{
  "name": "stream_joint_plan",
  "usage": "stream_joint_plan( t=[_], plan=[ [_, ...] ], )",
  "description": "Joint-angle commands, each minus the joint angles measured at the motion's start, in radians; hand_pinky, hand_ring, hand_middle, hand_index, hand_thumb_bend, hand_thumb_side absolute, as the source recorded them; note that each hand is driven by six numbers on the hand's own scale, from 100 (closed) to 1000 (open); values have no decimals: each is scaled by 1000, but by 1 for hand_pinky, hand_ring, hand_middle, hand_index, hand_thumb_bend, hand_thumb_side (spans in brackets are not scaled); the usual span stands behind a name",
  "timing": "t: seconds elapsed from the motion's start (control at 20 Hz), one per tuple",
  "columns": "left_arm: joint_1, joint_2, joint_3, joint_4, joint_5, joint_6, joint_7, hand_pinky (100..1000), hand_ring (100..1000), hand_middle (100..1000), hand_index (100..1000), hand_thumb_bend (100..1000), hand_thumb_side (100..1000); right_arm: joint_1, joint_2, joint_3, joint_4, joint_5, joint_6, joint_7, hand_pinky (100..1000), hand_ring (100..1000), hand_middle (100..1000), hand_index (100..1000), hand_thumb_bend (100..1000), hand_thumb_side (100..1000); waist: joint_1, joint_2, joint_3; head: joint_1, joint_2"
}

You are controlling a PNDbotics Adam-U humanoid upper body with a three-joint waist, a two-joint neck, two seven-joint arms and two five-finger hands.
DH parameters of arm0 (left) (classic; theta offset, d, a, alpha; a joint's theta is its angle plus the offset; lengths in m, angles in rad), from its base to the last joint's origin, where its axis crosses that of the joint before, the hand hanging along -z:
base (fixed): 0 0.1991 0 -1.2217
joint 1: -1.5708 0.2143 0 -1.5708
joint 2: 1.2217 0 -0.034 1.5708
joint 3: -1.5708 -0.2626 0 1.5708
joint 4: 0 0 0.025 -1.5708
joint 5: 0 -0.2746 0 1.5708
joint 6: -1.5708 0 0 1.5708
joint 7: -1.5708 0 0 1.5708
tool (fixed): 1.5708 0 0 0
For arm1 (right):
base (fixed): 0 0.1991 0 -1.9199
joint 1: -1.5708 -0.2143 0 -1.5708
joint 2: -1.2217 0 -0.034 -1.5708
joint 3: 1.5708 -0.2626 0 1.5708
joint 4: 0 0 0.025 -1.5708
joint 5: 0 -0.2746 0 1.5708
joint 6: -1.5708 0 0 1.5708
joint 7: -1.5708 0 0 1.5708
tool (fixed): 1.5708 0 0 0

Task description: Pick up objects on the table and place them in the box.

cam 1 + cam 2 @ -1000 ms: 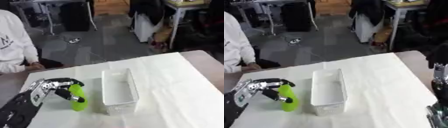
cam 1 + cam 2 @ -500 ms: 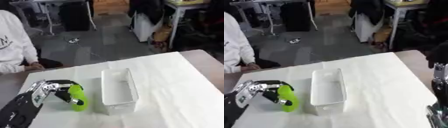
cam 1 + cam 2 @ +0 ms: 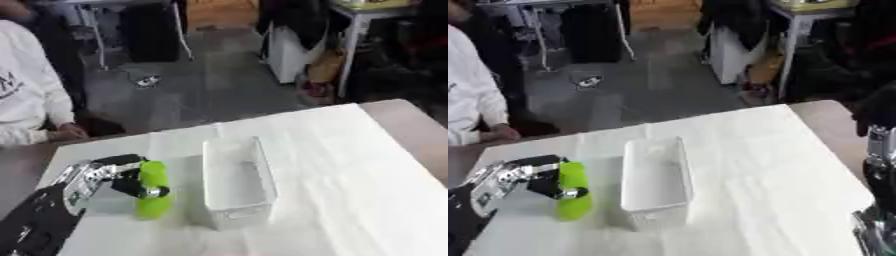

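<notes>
Left robot hand (image 3: 103, 176) low at the view's left, fingers and thumb curled round a lime-green object (image 3: 152, 194) that stands roughly upright, its base at the cloth. Just right of the hand: white box (image 3: 234, 182), open-topped, on the white-covered bench (image 3: 350, 170). Right arm at far right edge; hand state cannot tell.

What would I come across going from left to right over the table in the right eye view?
Left robot hand → bright green object that it grips → white box → bare white tablecloth → right robot arm at the edge.
</notes>
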Motion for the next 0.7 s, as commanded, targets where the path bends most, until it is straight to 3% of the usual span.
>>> stream_joint_plan(
  t=[0.05,0.25,0.7],
  plan=[
    [-13,22,0,-21,4,-1,30,100,100,135,360,100,754,-21,-1,-1,-16,-2,-2,0,114,300,299,314,372,472,-3,-11,2,6,3],
    [-11,27,0,-35,5,-15,53,100,100,100,310,100,743,-20,-2,-1,-16,-2,-1,0,114,300,299,314,372,472,-3,-12,4,6,4],
    [-4,46,13,-99,69,0,55,100,100,100,306,100,731,-15,-5,-3,-16,0,-1,-1,114,300,299,314,371,472,-4,-14,10,3,5]
  ],
)
